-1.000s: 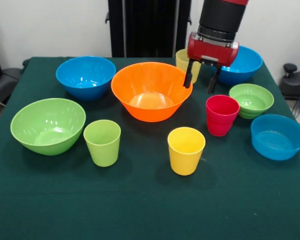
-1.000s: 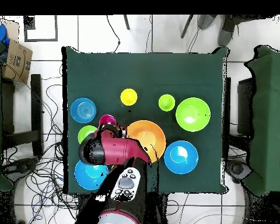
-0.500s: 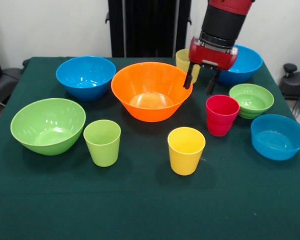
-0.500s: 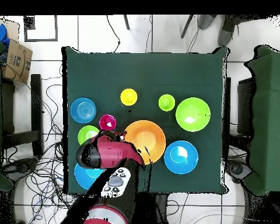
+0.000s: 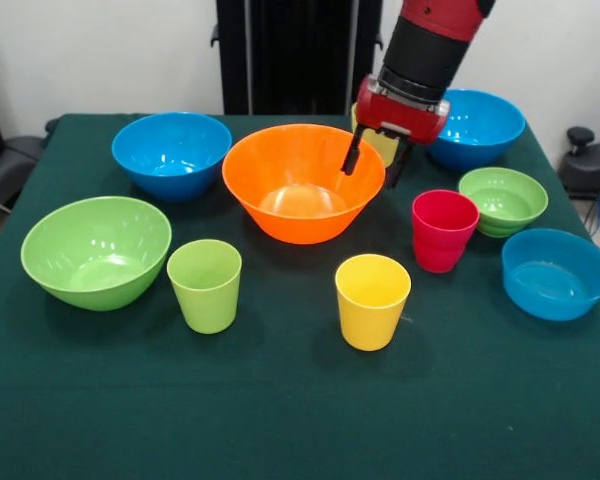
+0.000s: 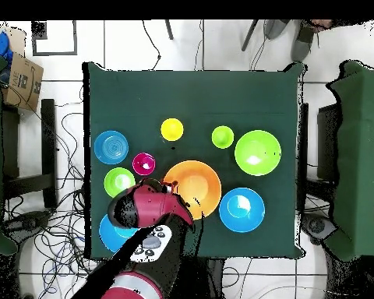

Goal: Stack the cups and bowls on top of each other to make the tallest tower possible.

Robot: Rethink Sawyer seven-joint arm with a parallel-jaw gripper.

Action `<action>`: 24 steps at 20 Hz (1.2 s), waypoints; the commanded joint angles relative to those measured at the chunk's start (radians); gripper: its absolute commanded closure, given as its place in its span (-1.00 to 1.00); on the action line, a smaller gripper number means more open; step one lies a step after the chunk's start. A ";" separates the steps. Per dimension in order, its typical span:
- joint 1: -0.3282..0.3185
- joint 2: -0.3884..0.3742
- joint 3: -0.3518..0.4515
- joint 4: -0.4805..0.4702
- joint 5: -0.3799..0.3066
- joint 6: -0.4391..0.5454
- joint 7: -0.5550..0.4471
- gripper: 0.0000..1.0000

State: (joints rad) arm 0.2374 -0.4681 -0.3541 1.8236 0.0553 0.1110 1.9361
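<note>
Gripper (image 5: 373,167) hangs with its fingers spread and empty, straddling the paler yellow cup (image 5: 380,140) that stands just behind the orange bowl (image 5: 302,180). We judge this a line-up for a grasp on that cup; nothing is stacked yet, so no tower exists. The orange bowl sits mid-table, a sensible base given its width.

All vessels stand upright and empty: lime green bowl (image 5: 95,250), two blue bowls (image 5: 171,152) (image 5: 478,127), small green bowl (image 5: 502,200), shallow blue bowl (image 5: 556,272), and the red cup (image 5: 443,230), bright yellow cup (image 5: 372,300), lime green cup (image 5: 204,284). They are spread apart, leaving the claw room.
</note>
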 commanded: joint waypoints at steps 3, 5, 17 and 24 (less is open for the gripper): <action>-0.001 0.085 0.023 -0.067 0.017 -0.064 0.156 -1.00; -0.002 0.092 0.025 -0.067 0.019 -0.080 0.162 -1.00; 0.013 0.138 0.038 -0.065 0.077 -0.139 0.199 -1.00; 0.020 0.150 0.033 -0.058 0.103 -0.149 0.200 -1.00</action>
State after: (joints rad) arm 0.2469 -0.3540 -0.3835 1.8193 0.0975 0.0049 1.9361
